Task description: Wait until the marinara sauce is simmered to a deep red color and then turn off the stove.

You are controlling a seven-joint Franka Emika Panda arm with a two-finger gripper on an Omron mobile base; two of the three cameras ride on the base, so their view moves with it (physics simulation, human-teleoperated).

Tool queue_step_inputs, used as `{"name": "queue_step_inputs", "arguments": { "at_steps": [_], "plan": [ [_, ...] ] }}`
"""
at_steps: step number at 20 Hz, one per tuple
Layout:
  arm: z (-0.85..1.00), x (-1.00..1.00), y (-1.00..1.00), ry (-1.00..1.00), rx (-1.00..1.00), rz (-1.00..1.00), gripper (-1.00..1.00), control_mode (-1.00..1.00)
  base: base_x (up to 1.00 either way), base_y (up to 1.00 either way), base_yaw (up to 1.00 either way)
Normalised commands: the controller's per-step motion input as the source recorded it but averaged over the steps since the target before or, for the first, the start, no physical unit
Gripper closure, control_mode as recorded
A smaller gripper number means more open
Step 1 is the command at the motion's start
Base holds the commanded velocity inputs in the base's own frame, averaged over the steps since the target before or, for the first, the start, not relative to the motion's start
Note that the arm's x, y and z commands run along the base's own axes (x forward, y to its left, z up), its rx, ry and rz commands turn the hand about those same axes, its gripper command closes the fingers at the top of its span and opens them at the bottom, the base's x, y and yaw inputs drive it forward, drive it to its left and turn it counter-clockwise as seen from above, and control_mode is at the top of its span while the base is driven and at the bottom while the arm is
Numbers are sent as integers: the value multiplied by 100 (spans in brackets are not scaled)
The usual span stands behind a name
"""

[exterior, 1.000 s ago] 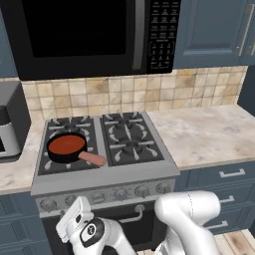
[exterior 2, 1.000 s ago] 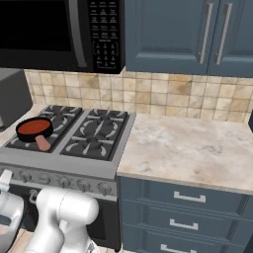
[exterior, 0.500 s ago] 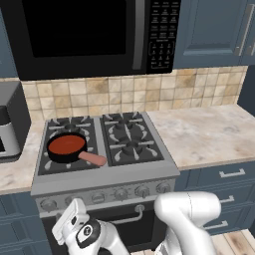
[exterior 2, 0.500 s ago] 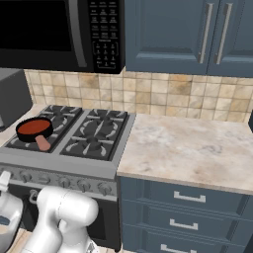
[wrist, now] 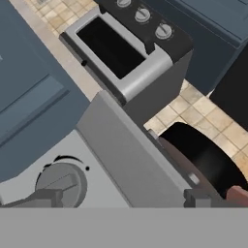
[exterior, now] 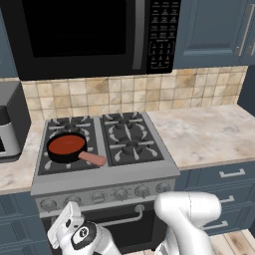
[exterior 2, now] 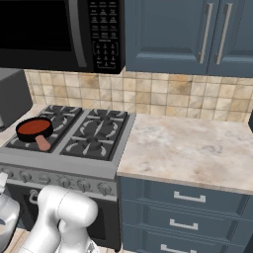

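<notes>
The marinara sauce (exterior: pixel 66 144) is a flat red disc in a small black pan (exterior 2: pixel 33 129) with a pinkish handle (exterior: pixel 92 158), on the stove's (exterior: pixel 107 178) front left burner. My white hand (exterior: pixel 67 226) hangs low before the stove's left front knobs. In the hand view my gripper (wrist: pixel 121 199) is open, its fingertips (wrist: pixel 44 198) far apart with nothing between them. A round steel knob (wrist: pixel 60 183) sits just above the left tip. The pan's black side (wrist: pixel 208 156) lies beyond the stove's edge (wrist: pixel 131 160).
A grey toaster oven (exterior: pixel 9 124) with three knobs stands on the counter left of the stove. A black microwave (exterior: pixel 84 35) hangs over the burners. Marble counter (exterior: pixel 209 132) and blue drawers (exterior 2: pixel 188 217) lie to the right. The oven door handle (exterior: pixel 117 219) runs beside my hand.
My hand has crept slightly to the left in front of the stove. The pan and the sauce look the same.
</notes>
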Motion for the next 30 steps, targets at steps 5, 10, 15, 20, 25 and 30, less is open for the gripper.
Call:
{"name": "queue_step_inputs", "arguments": {
  "at_steps": [5, 10, 15, 20, 25, 30],
  "plan": [
    [-10, 0, 5, 1, 0, 0, -100, -100, 0, 0, 0],
    [-2, 1, 4, 1, 0, -1, -100, -100, 0, 0, 0],
    [0, 8, 0, 0, 0, -12, -100, -100, 0, 0, 0],
    [-5, 8, 0, 1, 0, -12, -100, -100, 0, 0, 0],
    [-16, 7, 6, 1, 0, -2, -100, -100, 0, 0, 0],
    [-5, 11, 0, -1, 0, 0, -100, -100, 0, 0, 0]
  ]
}}
